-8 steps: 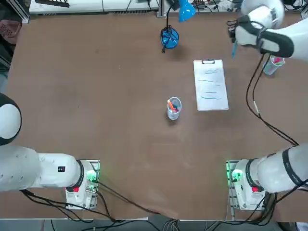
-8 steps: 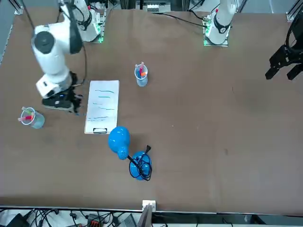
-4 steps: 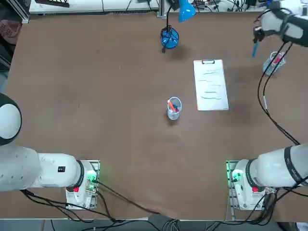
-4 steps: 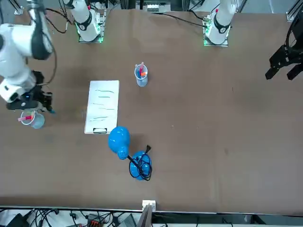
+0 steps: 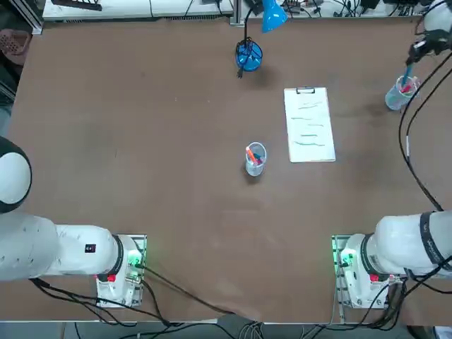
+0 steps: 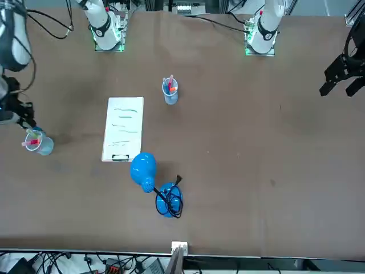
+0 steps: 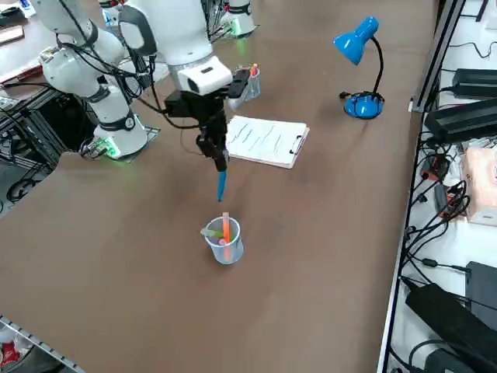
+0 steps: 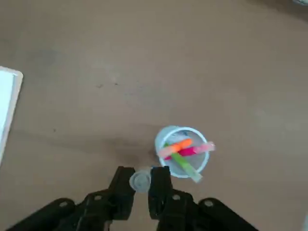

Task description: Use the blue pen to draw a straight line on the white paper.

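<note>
Evidently the right hand [image 7: 218, 159] is gripping the slim dark-blue pen [image 7: 221, 185] upright above the clear plastic cup [image 7: 224, 240], likely for dropping it in

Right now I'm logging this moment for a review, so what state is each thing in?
Right gripper: shut on the slim blue pen, above the table.
Slim blue pen: held upright, tip down, over the clear cup.
Clear plastic cup: upright, holding orange, pink and green pens.
White clipped paper: flat, several teal lines drawn.
Blue desk lamp: upright; on or off unclear.
</note>
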`<control>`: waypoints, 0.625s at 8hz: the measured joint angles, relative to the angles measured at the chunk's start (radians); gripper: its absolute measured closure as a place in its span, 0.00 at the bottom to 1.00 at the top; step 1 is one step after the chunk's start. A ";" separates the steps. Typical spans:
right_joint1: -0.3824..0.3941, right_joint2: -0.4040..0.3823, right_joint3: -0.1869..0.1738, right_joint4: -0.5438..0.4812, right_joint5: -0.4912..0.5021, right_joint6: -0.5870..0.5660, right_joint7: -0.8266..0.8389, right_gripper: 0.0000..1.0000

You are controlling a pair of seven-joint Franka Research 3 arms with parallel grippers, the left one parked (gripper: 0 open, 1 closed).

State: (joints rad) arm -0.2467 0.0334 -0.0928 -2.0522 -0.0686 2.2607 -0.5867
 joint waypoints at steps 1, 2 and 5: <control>-0.033 0.007 0.000 0.022 0.028 -0.017 -0.067 0.81; -0.061 0.024 0.000 0.037 0.069 -0.019 -0.128 0.81; -0.106 0.120 0.001 0.097 0.126 -0.016 -0.237 0.81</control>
State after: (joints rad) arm -0.3531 0.1530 -0.0920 -1.9555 0.0574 2.2448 -0.8240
